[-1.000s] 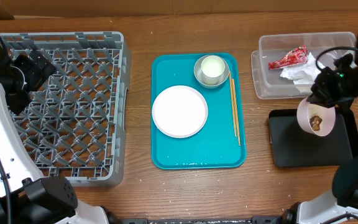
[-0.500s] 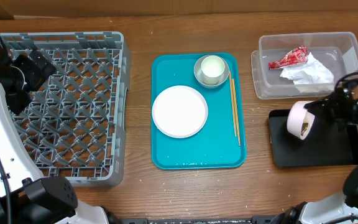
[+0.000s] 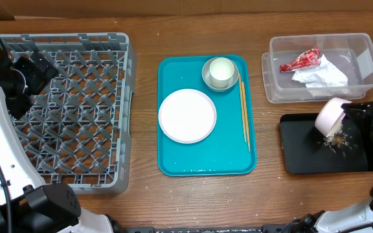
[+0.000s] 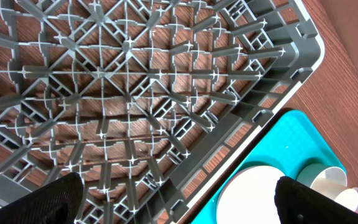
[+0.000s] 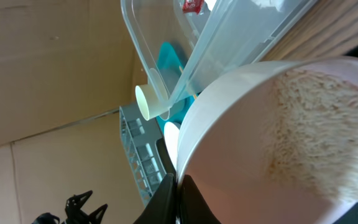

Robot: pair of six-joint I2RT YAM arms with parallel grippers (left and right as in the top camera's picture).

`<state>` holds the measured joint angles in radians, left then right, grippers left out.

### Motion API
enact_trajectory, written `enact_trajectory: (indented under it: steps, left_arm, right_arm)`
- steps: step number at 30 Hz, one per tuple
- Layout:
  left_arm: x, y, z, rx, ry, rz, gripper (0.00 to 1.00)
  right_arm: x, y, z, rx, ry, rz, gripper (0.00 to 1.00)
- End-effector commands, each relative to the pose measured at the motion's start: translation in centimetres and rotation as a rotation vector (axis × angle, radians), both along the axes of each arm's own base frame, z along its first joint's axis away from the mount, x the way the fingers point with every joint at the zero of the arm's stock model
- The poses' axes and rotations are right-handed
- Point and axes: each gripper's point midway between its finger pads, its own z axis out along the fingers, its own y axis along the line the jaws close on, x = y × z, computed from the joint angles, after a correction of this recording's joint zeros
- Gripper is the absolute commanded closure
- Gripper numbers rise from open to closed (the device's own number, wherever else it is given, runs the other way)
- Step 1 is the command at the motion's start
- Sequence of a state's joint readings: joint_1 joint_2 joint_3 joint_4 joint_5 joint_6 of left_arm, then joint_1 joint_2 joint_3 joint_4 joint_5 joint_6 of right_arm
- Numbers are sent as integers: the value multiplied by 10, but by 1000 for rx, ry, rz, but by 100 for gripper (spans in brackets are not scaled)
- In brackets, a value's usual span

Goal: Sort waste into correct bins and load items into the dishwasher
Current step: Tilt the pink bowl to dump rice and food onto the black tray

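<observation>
The right gripper is found pressed together on the rim of the pale pink bowl, which is pinched at its edge and held steeply tilted above the black tray. In the right wrist view the bowl's face is seen coated with a patch of rice. Loose rice grains and a small brown scrap are observed on the black tray directly beneath the bowl's lower edge. Just behind the tray, the clear tub is noted to contain the red wrapper and the crumpled napkin, lying side by side. At the centre of the table, the teal tray is recorded as carrying the white dish, the grey bowl with the white cup seated inside it, and the chopsticks laid along its right side. The left gripper is held above the far left part of the grey rack, its fingers spread wide with nothing between them. No dishes are seen in the rack.
</observation>
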<state>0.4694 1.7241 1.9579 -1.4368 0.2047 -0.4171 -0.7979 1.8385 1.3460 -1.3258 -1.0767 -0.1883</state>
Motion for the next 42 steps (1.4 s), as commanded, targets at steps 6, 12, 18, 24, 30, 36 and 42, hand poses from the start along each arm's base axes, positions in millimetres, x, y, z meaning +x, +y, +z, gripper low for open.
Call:
enact_trajectory:
  steps: [6, 12, 18, 24, 30, 36, 42]
  left_arm:
    - [-1, 1, 9, 11, -23, 12, 0]
    - [-1, 1, 9, 11, -23, 12, 0]
    - [-1, 1, 9, 11, -23, 12, 0]
    - [-1, 1, 9, 11, -23, 12, 0]
    - [-1, 1, 9, 11, -23, 12, 0]
    - [-1, 1, 9, 11, -23, 12, 0]
    - [-1, 1, 9, 11, -23, 12, 0]
  right_arm:
    - [-2, 10, 5, 132, -36, 12, 96]
    - [-1, 0, -9, 170, 38, -38, 96]
    - [4, -1, -6, 180, -20, -36, 96]
    - [1, 8, 16, 291, -65, -54, 96]
    - [4, 2, 7, 361, 75, -116, 96]
    - [5, 2, 11, 379, 58, -122, 96]
    - [4, 5, 16, 457, 122, -151, 96]
